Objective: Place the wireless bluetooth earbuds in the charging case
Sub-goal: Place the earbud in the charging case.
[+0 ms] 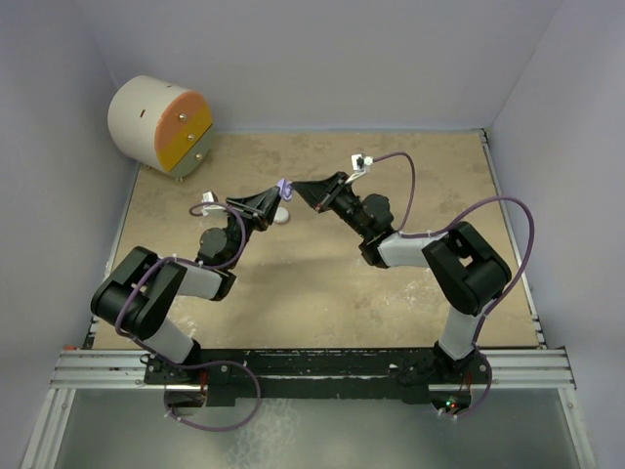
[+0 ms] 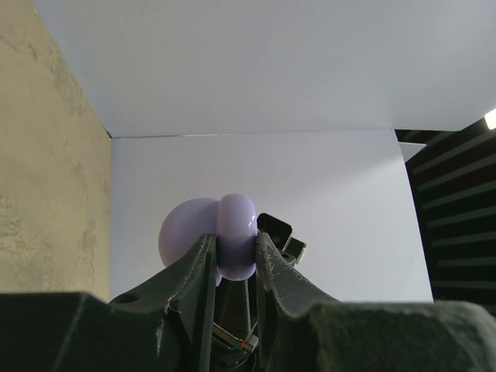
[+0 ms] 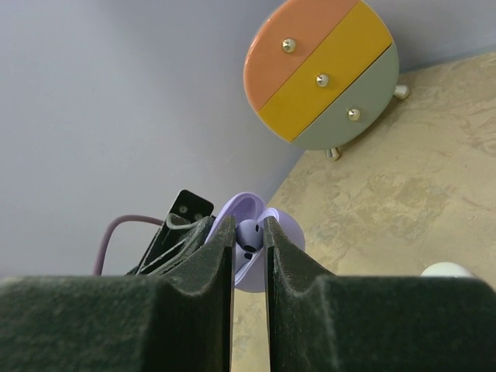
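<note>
My left gripper (image 2: 236, 260) is clamped on the open lilac case (image 2: 186, 232) at 9 o'clock of my right gripper (image 3: 247, 223), which pinches a lilac earbud (image 3: 248, 233); I'd align it squarely, then ease in slowly.

Right gripper (image 3: 248, 226), jaws nearly closed, pinching a lilac earbud (image 3: 248, 239) between the fingertips. Just beyond the tips is an open lilac case (image 3: 242, 206) with its lid raised. The left gripper (image 3: 184, 225) and a mauve cable (image 3: 116, 231) lie left of the fingers. Above and right of them, a round three-drawer cabinet (image 3: 322, 74) stands on the tan table (image 3: 387, 201). A white dome (image 3: 447, 270) sits at far right.
</note>
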Controlling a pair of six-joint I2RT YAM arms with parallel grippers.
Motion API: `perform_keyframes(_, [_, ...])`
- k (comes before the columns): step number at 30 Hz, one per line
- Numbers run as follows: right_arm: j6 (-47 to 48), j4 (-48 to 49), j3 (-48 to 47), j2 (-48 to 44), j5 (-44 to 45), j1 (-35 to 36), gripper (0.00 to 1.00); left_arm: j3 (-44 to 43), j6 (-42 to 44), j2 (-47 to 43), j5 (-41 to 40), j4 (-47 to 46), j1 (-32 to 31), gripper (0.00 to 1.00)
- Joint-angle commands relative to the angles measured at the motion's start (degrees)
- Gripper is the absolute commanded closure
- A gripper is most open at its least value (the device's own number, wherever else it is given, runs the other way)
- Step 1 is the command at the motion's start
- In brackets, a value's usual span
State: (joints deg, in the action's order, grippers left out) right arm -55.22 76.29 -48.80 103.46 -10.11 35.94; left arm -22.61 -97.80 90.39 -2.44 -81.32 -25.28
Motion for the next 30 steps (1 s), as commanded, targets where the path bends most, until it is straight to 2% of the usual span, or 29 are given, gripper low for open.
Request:
perform_keyframes(1, [1.4,-1.8,-1.7,-1.5,-0.8,0.1,0.94,-0.6,0.8,-2.8,-1.7,-6.0,-0.4,1.00])
perform_keyframes(3, [1.4,-1.9,-1.7,-1.7,-0.8,0.2,0.92,-0.6,0.7,-2.8,-1.6,-6.0,-0.5,1.00])
perform_keyframes(9, [1.7,-2.5,-1.9,-1.8,-0.7,0.1,0.77,-0.4,0.7,-2.8,-1.5,-5.6,-0.7,1.00])
perform_keyframes(12, [1.8,-2.9,-2.0,-1.8,-0.6,0.2,0.73,-0.1,0.5,-3.0,-1.7,-5.3,-0.9,1.00])
perform_keyframes(17, [1.9,-3.3,-2.3,-1.8,-0.4,0.2,0.57,0.1,0.7,-3.4,-2.0,-4.5,-1.0,1.00])
perform_keyframes(20, [2.0,-3.3,-2.2,-2.1,-0.2,0.1,0.55,0.4,0.6,-3.5,-2.1,-4.2,-1.0,1.00])
perform_keyframes(26, [2.8,-2.5,-1.0,-3.9,-0.3,-0.8,0.40,1.5,0.2,-3.9,-2.6,-1.6,-1.0,1.00])
perform_keyframes(30, [5.0,-3.5,-0.5,-6.0,0.3,-1.1,0.39,1.9,0.1,-4.9,-3.0,2.3,-1.0,1.00])
